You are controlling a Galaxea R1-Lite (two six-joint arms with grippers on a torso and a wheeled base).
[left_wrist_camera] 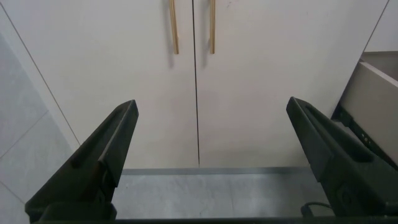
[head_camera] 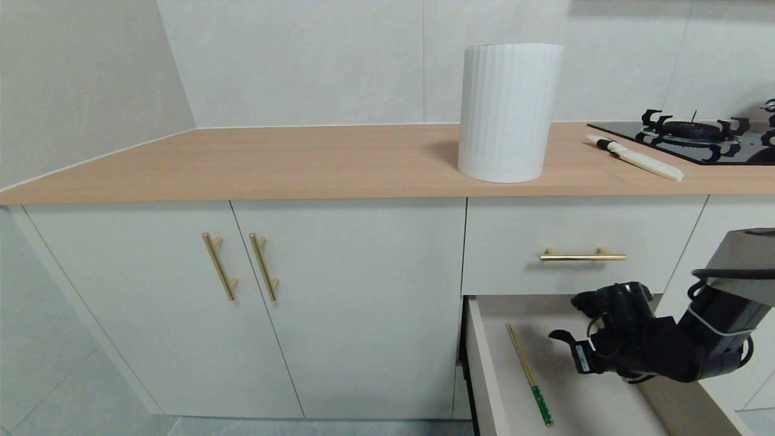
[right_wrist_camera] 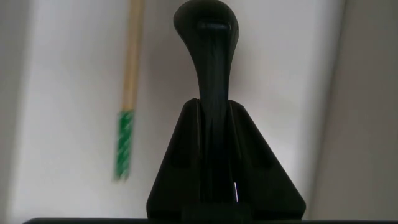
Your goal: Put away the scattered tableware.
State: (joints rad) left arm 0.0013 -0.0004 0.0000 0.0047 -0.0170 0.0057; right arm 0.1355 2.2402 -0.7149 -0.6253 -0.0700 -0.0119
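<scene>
A pair of wooden chopsticks (head_camera: 530, 375) with green ends lies on the floor of the open lower drawer (head_camera: 481, 363). My right gripper (head_camera: 560, 336) hangs just above the drawer floor, a short way right of the chopsticks and apart from them. In the right wrist view its fingers (right_wrist_camera: 208, 37) are closed on a black spoon-like utensil, and the chopsticks (right_wrist_camera: 127, 106) lie alongside. A white knife-like utensil (head_camera: 636, 158) with a dark band lies on the wooden counter near the stove. My left gripper (left_wrist_camera: 212, 109) is open and empty, low down in front of the cupboard doors.
A tall white ribbed container (head_camera: 505, 112) stands on the counter (head_camera: 303, 160). A black gas hob (head_camera: 696, 136) is at the back right. The shut drawer above has a gold handle (head_camera: 582, 257). Two cupboard doors with gold handles (head_camera: 242, 266) are to the left.
</scene>
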